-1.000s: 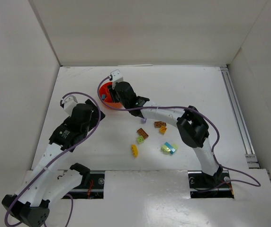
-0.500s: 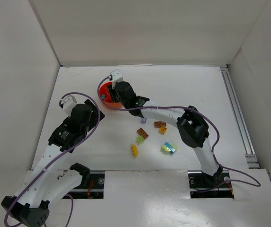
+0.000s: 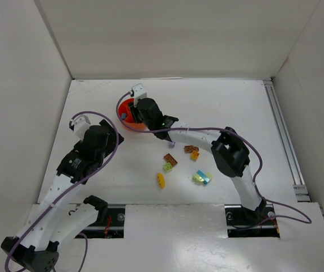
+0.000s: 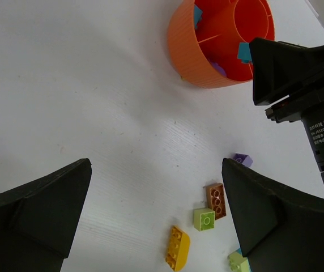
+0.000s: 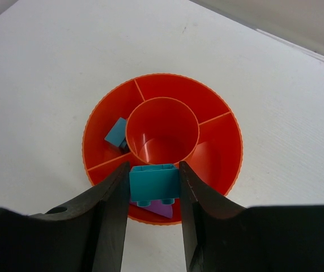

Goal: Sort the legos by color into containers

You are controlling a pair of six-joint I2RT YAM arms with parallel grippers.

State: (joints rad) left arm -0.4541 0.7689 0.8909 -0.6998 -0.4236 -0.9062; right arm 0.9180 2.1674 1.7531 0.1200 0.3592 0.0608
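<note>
R gripper (image 5: 153, 174) pinching cyan brick (image 5: 154, 185) over dish (image 5: 221, 141), purple brick (image 5: 161, 209) below. L gripper (image 4: 156, 181) spread wide, empty, over table (image 4: 65, 85).

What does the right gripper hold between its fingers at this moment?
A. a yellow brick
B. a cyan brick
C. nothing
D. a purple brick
B: in the right wrist view the right gripper is closed on a cyan brick, with the orange dish below it.
</note>
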